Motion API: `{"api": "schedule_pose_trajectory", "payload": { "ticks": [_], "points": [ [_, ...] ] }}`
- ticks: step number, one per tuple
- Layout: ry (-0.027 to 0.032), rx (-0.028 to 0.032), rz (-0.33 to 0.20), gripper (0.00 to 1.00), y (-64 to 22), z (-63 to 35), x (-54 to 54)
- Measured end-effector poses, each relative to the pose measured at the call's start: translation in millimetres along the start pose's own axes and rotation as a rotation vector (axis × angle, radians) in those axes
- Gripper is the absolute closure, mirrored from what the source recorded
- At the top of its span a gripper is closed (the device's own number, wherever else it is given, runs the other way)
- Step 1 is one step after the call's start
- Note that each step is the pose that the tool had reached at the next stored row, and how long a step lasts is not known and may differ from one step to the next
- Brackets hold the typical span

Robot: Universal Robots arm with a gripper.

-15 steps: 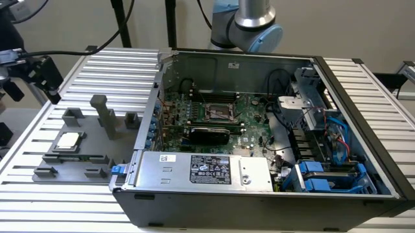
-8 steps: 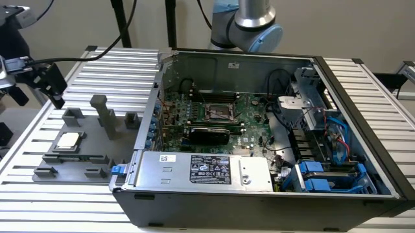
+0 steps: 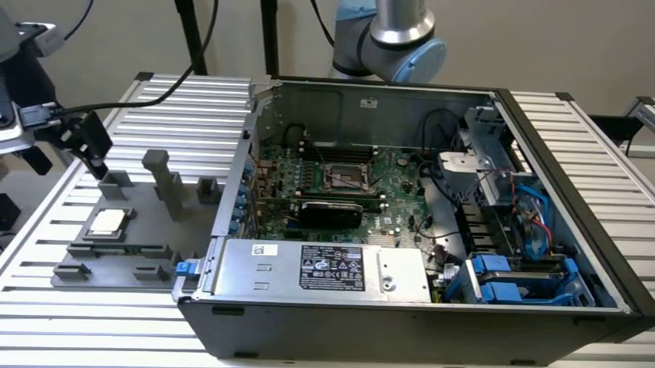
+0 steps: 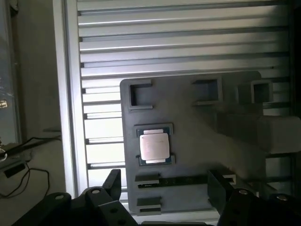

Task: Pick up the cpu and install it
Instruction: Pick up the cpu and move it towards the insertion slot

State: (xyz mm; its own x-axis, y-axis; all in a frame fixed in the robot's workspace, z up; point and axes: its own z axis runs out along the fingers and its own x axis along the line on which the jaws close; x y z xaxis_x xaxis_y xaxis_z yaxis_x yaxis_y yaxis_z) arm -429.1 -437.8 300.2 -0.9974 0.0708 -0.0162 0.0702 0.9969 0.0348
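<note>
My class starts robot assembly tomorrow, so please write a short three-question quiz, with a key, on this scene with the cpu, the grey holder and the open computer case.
1. True or false: the tool is shut on the cpu.
2. In the exterior view, on which side of the computer case does the grey holder stand?
3. The cpu lies: A) in the grey holder; B) in the socket inside the computer case; C) on the bare table slats.

Key
1. False: the tool is open, with the cpu lying apart from its fingers.
2. The exterior view's left.
3. A.
</note>
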Motion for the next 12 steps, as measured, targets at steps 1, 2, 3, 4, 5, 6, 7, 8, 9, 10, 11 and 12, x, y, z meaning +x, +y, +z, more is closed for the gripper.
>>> {"api": "schedule_pose_trajectory", "payload": {
  "ticks": [1, 2, 3, 4, 5, 6, 7, 8, 9, 10, 11, 12],
  "points": [
    [-0.0001, -0.0001, 0.000, 0.17, -0.1, 1.8, -0.1],
    [0.0000, 0.0000, 0.000, 0.17, -0.2, 3.6, -0.2],
    [-0.0001, -0.0001, 0.000, 0.17, -0.3, 5.5, -0.3],
    [-0.0001, -0.0001, 0.000, 0.17, -0.4, 7.3, -0.5],
    [-0.0001, -0.0001, 0.000, 0.17, -0.5, 9.2, -0.6],
    [0.0000, 0.0000, 0.000, 0.17, -0.6, 10.9, -0.7],
    [0.0000, 0.0000, 0.000, 0.17, -0.7, 12.8, -0.9],
    [-0.0001, -0.0001, 0.000, 0.17, -0.9, 14.6, -1.0],
    [0.0000, -0.0001, 0.000, 0.17, -1.1, 16.4, -1.2],
    [-0.0001, -0.0001, 0.000, 0.17, -1.2, 18.2, -1.4],
    [-0.0001, -0.0001, 0.000, 0.17, -1.4, 20.0, -1.7],
    [-0.0001, -0.0001, 0.000, 0.17, -1.6, 21.9, -1.9]
  ]
}}
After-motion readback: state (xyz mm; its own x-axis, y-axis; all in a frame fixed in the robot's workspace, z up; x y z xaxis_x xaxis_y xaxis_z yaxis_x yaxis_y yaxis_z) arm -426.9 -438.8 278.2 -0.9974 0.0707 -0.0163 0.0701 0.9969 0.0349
